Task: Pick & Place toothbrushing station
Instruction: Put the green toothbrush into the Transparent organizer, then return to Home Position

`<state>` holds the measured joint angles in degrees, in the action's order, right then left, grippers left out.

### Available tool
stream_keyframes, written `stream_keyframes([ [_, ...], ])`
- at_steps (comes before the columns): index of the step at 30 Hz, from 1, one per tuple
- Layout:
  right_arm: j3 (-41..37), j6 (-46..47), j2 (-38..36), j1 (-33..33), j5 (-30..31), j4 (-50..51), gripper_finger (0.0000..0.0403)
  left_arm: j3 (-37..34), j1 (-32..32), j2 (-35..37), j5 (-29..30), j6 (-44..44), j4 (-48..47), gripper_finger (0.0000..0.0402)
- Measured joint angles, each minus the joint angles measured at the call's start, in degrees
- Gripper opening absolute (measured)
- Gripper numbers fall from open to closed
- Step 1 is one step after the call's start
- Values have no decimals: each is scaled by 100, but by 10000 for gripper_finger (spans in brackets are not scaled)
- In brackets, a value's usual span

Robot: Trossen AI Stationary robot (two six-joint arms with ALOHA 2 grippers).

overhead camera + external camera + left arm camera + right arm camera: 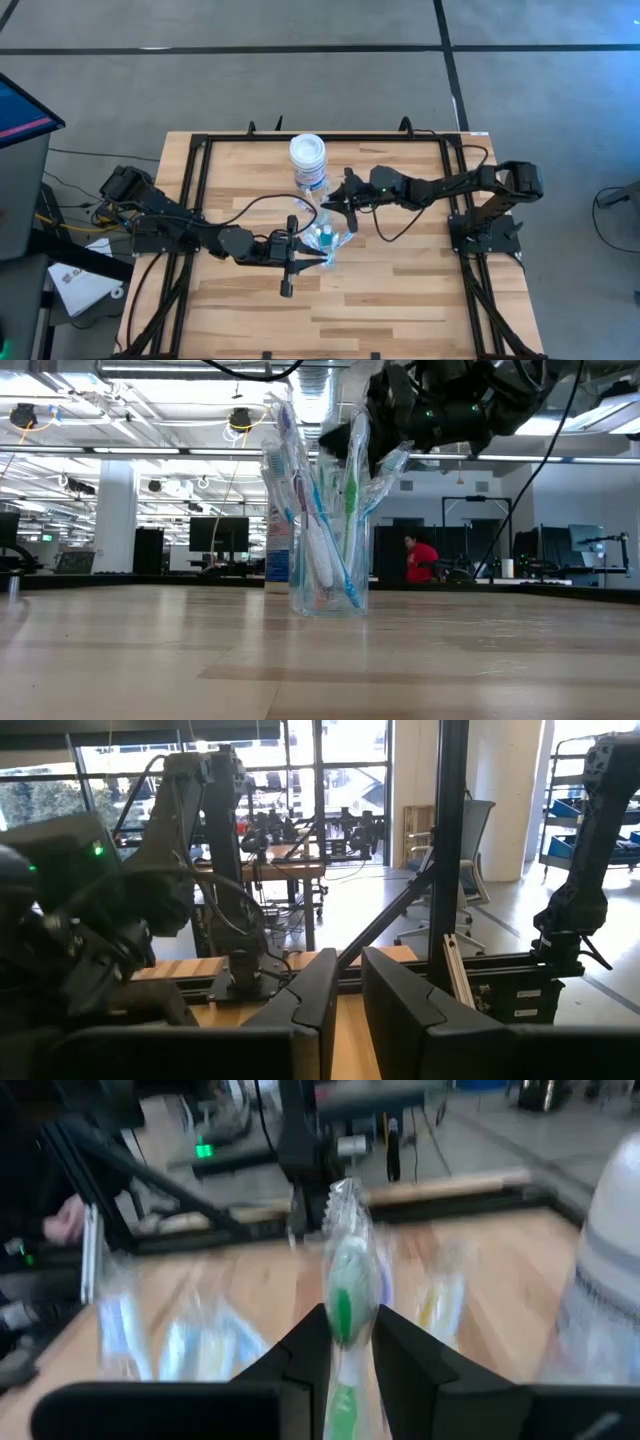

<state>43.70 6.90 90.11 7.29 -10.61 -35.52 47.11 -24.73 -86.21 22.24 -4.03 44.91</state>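
Behind the wooden table [400, 300] the low view opens onto a long office floor with monitors and a seated person in red [421, 556] far back. A black frame [196, 190] runs along the table's edges. Near the table's middle stands the small clear plastic cup [328, 588], upright and crowded with slim blue, green and white toothbrushes [312, 530] fanning out above its rim. Just behind it, towards the far edge, stands the larger white round jar with a blue label [309, 162]. The near half of the table is bare wood, with plenty of room on either side.

The right hand [345, 1342] hangs over the cup, its fingers closed narrowly on a green-and-white toothbrush in a clear wrapper [346, 1295] (the handle runs up between them). The left hand [348, 1005] sits high just beside the cup on the left side, its fingers close together with only a thin gap and nothing between them.
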Motion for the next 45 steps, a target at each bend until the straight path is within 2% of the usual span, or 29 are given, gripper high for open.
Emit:
stream_keyframes([
  [6, -12, -133, 228, -15, 1, 310, 88, 0, 0, 1, 0, 1, 2, 44],
  [15, -9, -90, 352, -2, 3, 161, 184, 0, 0, 1, 0, 1, 2, 44],
  [19, -9, -87, 320, 2, 22, 111, 211, 0, 0, 0, 0, 1, 2, 44],
  [38, 10, -85, 230, 70, 16, -162, 217, 0, 0, 1, 0, 1, 1, 44],
  [45, 37, -130, -262, 90, 0, 33, 217, -2, 0, 0, 0, 0, -21, 44],
])
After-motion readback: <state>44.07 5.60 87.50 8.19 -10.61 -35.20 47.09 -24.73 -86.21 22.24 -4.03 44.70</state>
